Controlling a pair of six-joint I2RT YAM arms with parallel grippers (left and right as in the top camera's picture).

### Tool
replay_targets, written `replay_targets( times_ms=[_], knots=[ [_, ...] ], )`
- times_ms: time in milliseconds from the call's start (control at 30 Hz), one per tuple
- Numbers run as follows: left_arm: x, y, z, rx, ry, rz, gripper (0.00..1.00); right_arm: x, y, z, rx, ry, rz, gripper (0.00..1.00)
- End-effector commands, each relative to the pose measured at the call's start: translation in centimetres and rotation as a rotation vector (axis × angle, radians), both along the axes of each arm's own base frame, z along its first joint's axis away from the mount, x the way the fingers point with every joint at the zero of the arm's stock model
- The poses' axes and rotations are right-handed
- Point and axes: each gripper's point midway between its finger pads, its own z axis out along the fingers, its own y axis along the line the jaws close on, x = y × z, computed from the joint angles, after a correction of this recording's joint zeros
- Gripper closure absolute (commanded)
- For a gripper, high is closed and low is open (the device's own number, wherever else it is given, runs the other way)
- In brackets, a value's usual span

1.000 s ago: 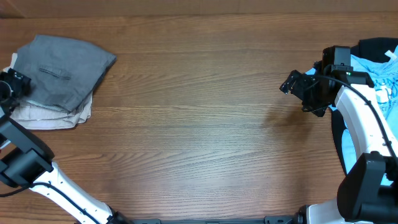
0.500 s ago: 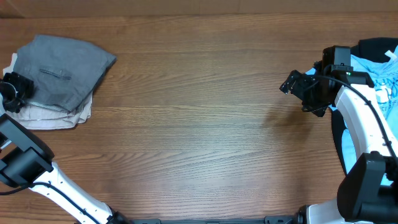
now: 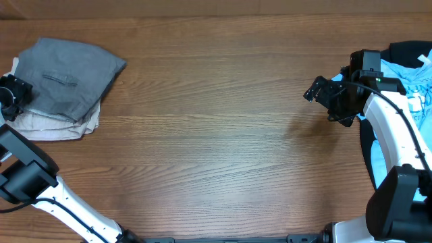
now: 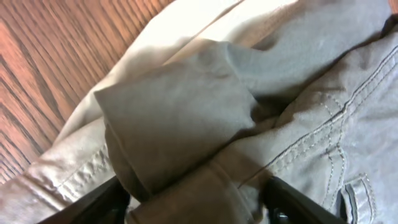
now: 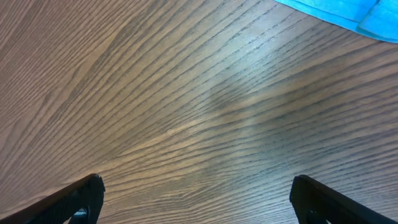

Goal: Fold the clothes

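Observation:
A folded grey garment lies on a folded beige garment at the far left of the table. My left gripper is at the stack's left edge. In the left wrist view its open fingers straddle a thick fold of grey cloth, with beige cloth beyond. A light blue garment lies in a pile at the far right, and its edge shows in the right wrist view. My right gripper is open and empty over bare wood, just left of that pile.
A black garment lies with the blue one at the right edge. The wooden table stretches between the two piles.
My left gripper dipped slightly toward the front along the stack's edge, then came back. The right arm has not moved.

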Motion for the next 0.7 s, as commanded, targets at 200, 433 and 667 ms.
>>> replay_targets(
  times_ms=[200, 433, 667],
  knots=[
    [0.7, 0.8, 3.1, 0.078, -0.043, -0.007, 0.44, 0.3, -0.1, 0.4, -0.006, -0.017, 0.002, 0.00],
    [0.6, 0.7, 2.6, 0.071, -0.034, -0.007, 0.51, 0.3, -0.1, 0.4, -0.006, -0.017, 0.002, 0.00],
    [0.9, 1.0, 5.3, 0.156, -0.051, -0.090, 0.96, 0.3, -0.1, 0.4, -0.006, -0.017, 0.003, 0.00]
  ],
)
